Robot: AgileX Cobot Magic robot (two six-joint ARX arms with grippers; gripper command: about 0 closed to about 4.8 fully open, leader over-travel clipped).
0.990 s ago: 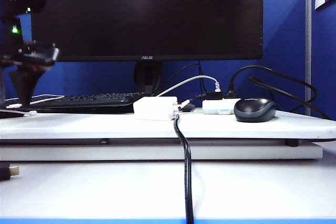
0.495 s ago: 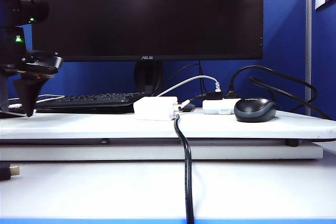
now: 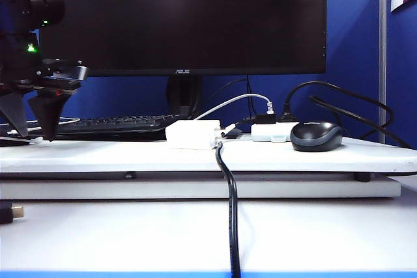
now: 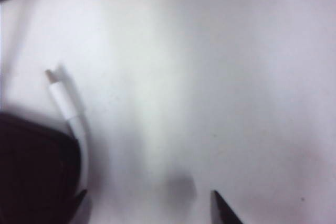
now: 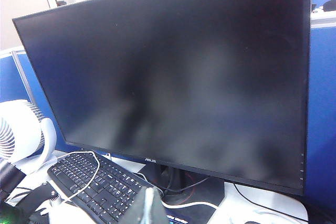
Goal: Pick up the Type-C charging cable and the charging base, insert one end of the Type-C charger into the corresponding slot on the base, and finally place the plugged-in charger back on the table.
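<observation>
Left gripper (image 3: 30,136) hangs low over the far left of the surface (image 3: 130,155), fingers (image 3: 45,118) spread, pointing down, gripping nothing. In our left wrist view the Type-C charging cable (image 4: 67,113) lies on the white surface, connector tip free, partly under one dark finger's edge; we cannot tell contact.

Charging base (image 3: 192,134) sits mid-surface before the monitor (image 3: 182,17), well apart from that gripper. Mouse (image 3: 316,136) to its right, keyboard (image 3: 111,124) behind.

Right gripper: we see none of it clearly; fingers pressed together. Its camera faces the monitor.
</observation>
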